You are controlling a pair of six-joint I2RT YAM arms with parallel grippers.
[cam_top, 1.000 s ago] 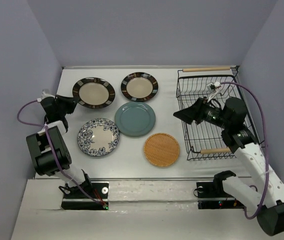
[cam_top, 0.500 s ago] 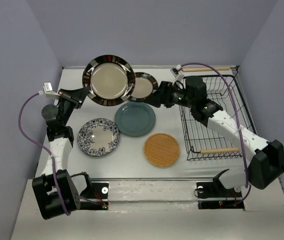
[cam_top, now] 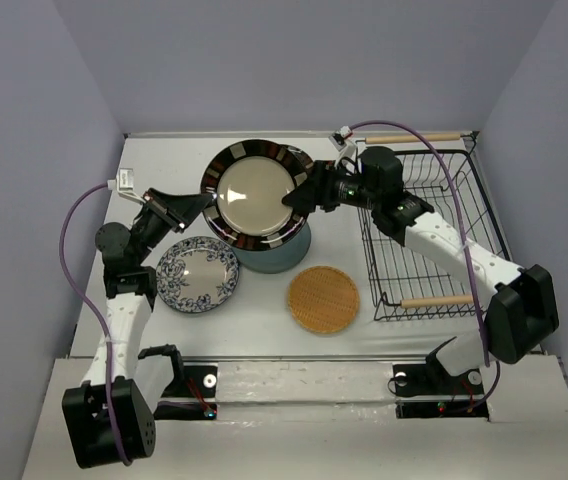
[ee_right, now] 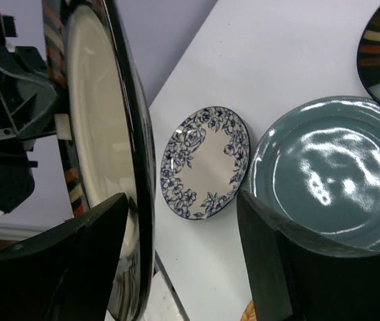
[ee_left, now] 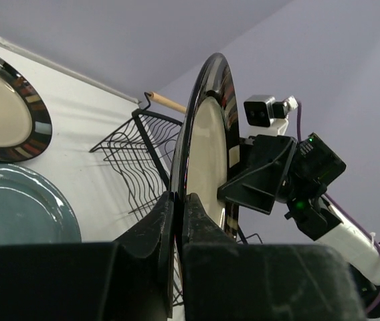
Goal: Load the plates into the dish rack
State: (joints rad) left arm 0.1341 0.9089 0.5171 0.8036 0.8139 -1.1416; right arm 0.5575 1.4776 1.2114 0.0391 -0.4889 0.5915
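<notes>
My left gripper is shut on the rim of a cream plate with a dark striped rim and holds it roughly level above the table; the grip shows in the left wrist view. My right gripper is open, its jaws straddling the plate's opposite rim, with one finger next to the plate's face. The second striped plate lies flat on the table. The teal plate, the floral plate and the wicker plate lie flat too. The black wire dish rack holds no plates.
The rack has wooden rod handles at the back and front. Purple walls enclose the table on three sides. My right arm reaches leftward across the rack's back left corner. Bare white table lies in front of the plates.
The left gripper has carried the striped plate to the right and higher, over the teal plate. The right gripper has closed in, so its open jaws now straddle the rim.
</notes>
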